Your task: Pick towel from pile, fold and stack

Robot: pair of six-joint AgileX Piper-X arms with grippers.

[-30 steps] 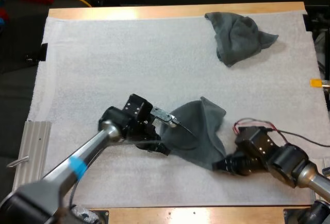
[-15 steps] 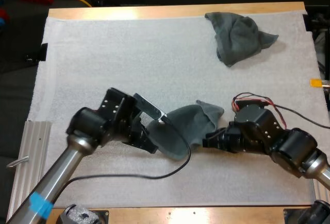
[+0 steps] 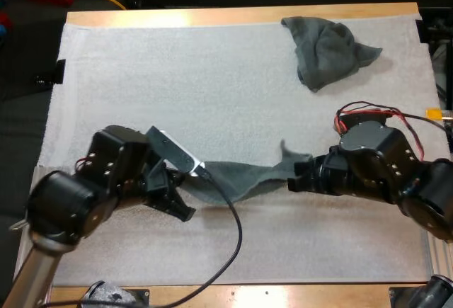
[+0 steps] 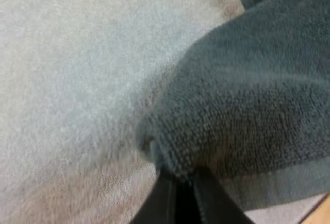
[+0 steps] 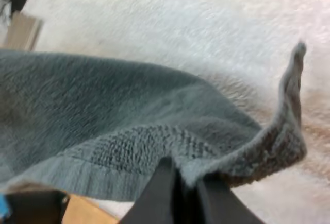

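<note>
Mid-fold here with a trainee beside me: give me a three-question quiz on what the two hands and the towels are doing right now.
1. True or false: the left hand is open, clear of the near towel.
2. The near towel is: A) folded in a stack; B) stretched high over the mat between the left hand and right hand; C) hanging off the table.
3. Fill in: the crumpled towel lies near the mat's far ____ corner.
Key: 1 false, it is shut on the near towel's end; 2 B; 3 right.
</note>
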